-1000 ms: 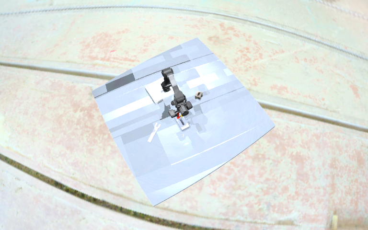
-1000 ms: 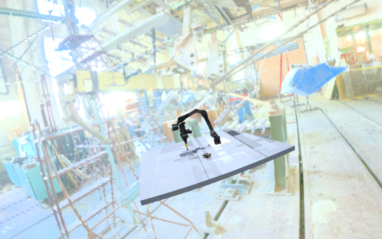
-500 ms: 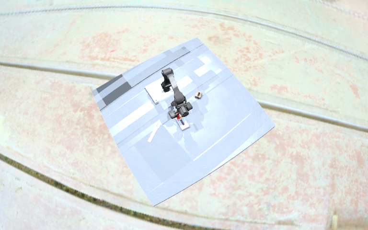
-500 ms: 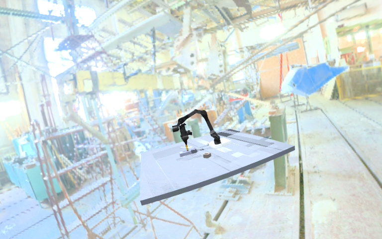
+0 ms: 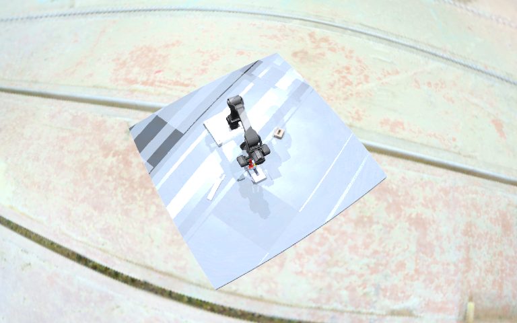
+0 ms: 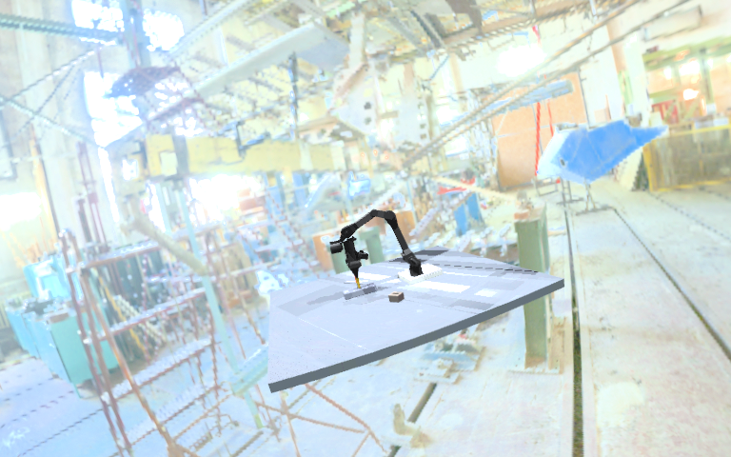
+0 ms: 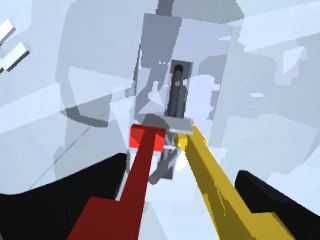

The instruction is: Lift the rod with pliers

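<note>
The locking pliers have a red handle (image 5: 250, 163) (image 7: 142, 175) and a yellow handle (image 6: 356, 282) (image 7: 206, 180). My gripper (image 5: 252, 159) (image 6: 355, 268) (image 7: 182, 170) is shut on the pliers, with both handles between its black fingers, standing apart. The pliers point down at the pale channel block (image 5: 260, 177) (image 6: 360, 292) (image 7: 210, 40). The dark rod (image 7: 176, 92) lies in the block's narrow slot. The grey head of the pliers (image 7: 172, 124) crosses over the slot near the rod's nearer end. The jaw tips are hidden, so their depth and spread around the rod cannot be told.
A small brown block with a dark slot (image 5: 279, 133) (image 6: 396, 296), apparently the holster, stands to one side without pliers. A flat white forked piece (image 5: 216, 188) (image 7: 15, 56) lies on the other side. The arm's white base plate (image 5: 219, 137) is behind.
</note>
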`<state>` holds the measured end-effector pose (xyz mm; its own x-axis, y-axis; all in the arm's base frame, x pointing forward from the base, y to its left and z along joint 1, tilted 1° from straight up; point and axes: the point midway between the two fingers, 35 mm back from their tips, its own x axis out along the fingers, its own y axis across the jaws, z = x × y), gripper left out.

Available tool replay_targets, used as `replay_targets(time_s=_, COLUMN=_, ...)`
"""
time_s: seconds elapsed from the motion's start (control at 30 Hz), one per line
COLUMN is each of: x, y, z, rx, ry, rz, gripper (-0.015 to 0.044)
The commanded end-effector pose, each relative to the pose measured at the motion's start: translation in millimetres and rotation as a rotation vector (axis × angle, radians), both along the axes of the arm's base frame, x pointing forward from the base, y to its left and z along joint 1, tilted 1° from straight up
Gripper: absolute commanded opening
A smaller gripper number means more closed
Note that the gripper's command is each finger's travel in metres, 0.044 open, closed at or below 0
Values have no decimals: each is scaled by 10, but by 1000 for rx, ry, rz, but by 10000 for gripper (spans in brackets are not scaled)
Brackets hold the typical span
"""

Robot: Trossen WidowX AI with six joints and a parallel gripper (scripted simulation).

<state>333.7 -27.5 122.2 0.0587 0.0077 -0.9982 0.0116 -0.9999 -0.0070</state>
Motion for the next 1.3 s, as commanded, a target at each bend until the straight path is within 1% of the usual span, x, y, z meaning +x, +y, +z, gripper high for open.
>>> replay_targets(time_s=0.0, x=8, y=0, z=-7, rx=4, ry=-3, rz=0, gripper=300)
replay_targets(time_s=1.27, x=8, y=-42, z=-6, rx=3, ry=-3, rz=0, gripper=250)
